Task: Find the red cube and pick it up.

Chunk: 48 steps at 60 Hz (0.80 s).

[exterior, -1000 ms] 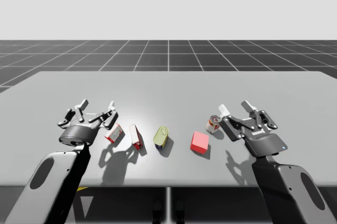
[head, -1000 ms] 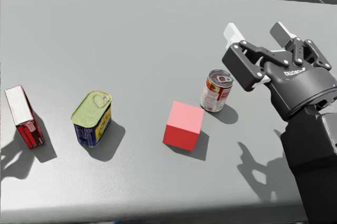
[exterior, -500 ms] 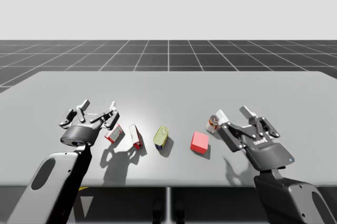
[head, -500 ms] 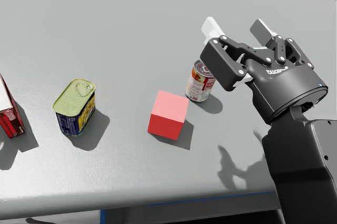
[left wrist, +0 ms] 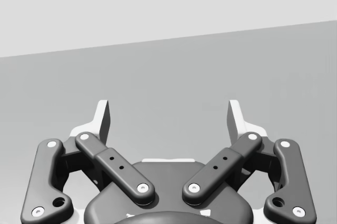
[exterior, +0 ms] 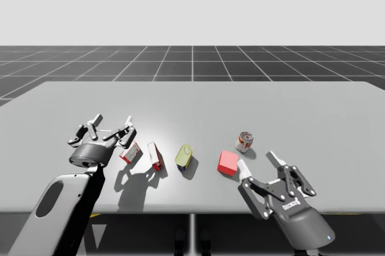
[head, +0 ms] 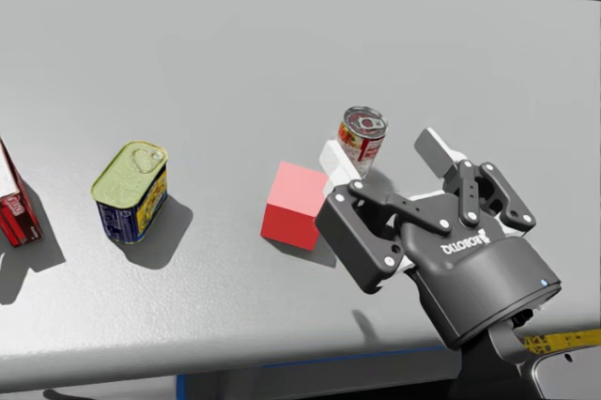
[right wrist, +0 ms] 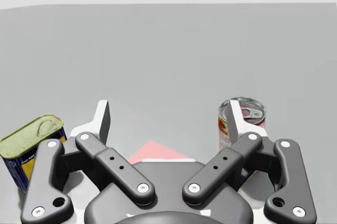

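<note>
The red cube [exterior: 228, 162] [head: 293, 205] [right wrist: 154, 152] lies on the grey table [exterior: 192, 106] between a yellow-lidded tin and a round can. My right gripper [exterior: 260, 164] [head: 383, 159] [right wrist: 168, 121] hovers open at the table's near edge, just right of and in front of the cube, with its left fingertip [head: 334, 157] close beside the cube's right face. In the right wrist view the cube sits low between the fingers, partly hidden by the gripper body. My left gripper [exterior: 110, 124] [left wrist: 168, 121] stands open at the left, holding nothing.
A red-and-white round can [exterior: 244, 142] [head: 362, 140] [right wrist: 243, 124] stands behind the cube to its right. A yellow-lidded blue tin [exterior: 184, 156] [head: 132, 190] [right wrist: 31, 148] lies left of it. Two red-and-white boxes [exterior: 156, 155] [exterior: 130, 152] lie near the left gripper.
My right arm has drawn back toward the table's near edge, from beside the round can to just in front and right of the cube. The left arm has stayed put.
</note>
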### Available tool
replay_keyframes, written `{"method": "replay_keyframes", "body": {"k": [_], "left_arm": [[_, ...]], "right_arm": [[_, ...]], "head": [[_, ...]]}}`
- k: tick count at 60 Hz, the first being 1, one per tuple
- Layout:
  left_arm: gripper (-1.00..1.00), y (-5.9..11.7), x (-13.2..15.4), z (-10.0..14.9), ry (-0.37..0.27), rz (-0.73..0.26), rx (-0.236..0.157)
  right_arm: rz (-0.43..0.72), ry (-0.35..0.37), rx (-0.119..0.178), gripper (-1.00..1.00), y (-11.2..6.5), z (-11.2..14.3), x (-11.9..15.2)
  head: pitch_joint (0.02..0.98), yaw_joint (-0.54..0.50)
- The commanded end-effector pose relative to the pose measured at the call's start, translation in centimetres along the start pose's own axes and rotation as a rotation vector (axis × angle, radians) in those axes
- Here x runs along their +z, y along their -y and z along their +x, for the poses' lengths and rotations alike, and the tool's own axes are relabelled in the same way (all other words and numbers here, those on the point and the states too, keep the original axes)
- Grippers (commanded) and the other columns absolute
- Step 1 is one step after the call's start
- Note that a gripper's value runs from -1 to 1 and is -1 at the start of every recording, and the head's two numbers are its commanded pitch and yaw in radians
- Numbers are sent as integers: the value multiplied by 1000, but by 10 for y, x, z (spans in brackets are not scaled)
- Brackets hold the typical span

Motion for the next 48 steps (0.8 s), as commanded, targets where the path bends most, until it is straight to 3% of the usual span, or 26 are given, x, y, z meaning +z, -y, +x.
{"method": "replay_keyframes", "body": {"k": [1, 9, 15, 30, 48], "left_arm": [[-1000, 0, 0, 0, -1, 0, -1], [-1000, 1, 0, 0, -1, -1, -4], [-1000, 1, 0, 0, -1, -1, -3], [-1000, 1, 0, 0, 1, 1, -4], [-1000, 0, 0, 1, 2, 5, -2]], "right_arm": [[15, -51, -8, -1000, -11, -28, 8], [8, -71, -26, -1000, -21, -47, 9], [-5, -85, -18, -1000, -27, -57, 8], [-132, -91, 56, -1000, -40, -77, -6], [-162, -129, 72, -1000, -49, -90, -28]], "head": [[873, -244], [877, -240], [877, -238], [877, -231], [877, -223]]}}
